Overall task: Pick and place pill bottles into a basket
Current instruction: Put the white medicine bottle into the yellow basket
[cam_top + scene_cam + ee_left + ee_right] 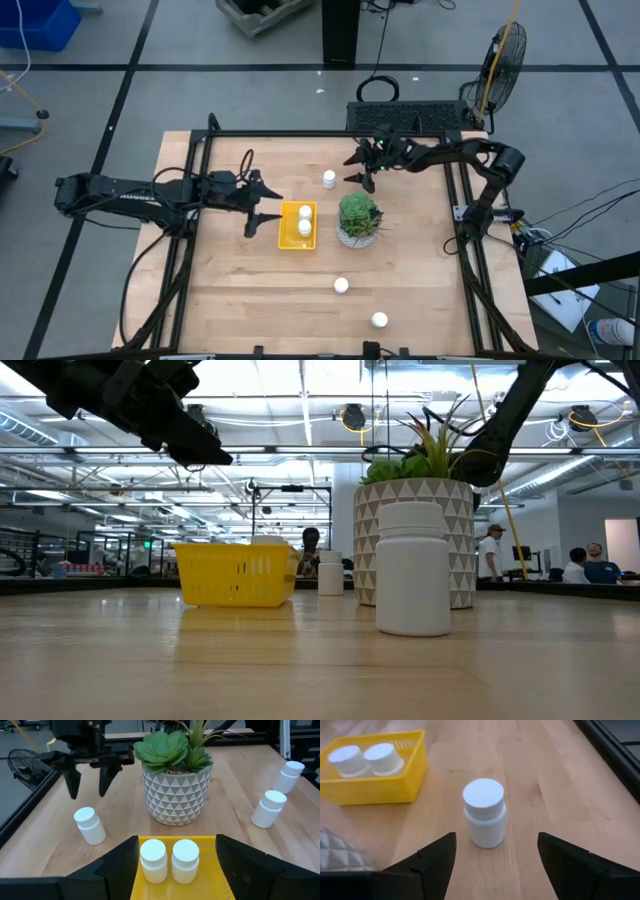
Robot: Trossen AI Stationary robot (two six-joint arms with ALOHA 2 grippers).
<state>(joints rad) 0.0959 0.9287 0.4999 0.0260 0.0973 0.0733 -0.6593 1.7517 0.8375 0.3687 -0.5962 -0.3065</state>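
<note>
1. The left gripper (262, 203) hangs above the table just to the left of the yellow basket (285, 240). Its fingers are spread apart and they hold nothing.
2. The basket stands near the middle of the wooden table (230, 290). Two pill bottles (304, 212) stand upright inside it, side by side and touching.
3. Just to the right of the basket stands the potted plant (358, 220), a green succulent in a white pot with a triangle pattern. It is between the basket and the right side of the table.
4. One pill bottle (329, 179) stands upright on the table behind the basket, to the left of the right gripper.
5. The right gripper (360, 168) is above the far part of the table, near that bottle, with wide open fingers, empty. In the right wrist view the bottle is in front of the fingers, not touched.
6. Two more bottles (342, 286) stand apart on the near part of the table, the second (379, 320) more to the right.
</note>
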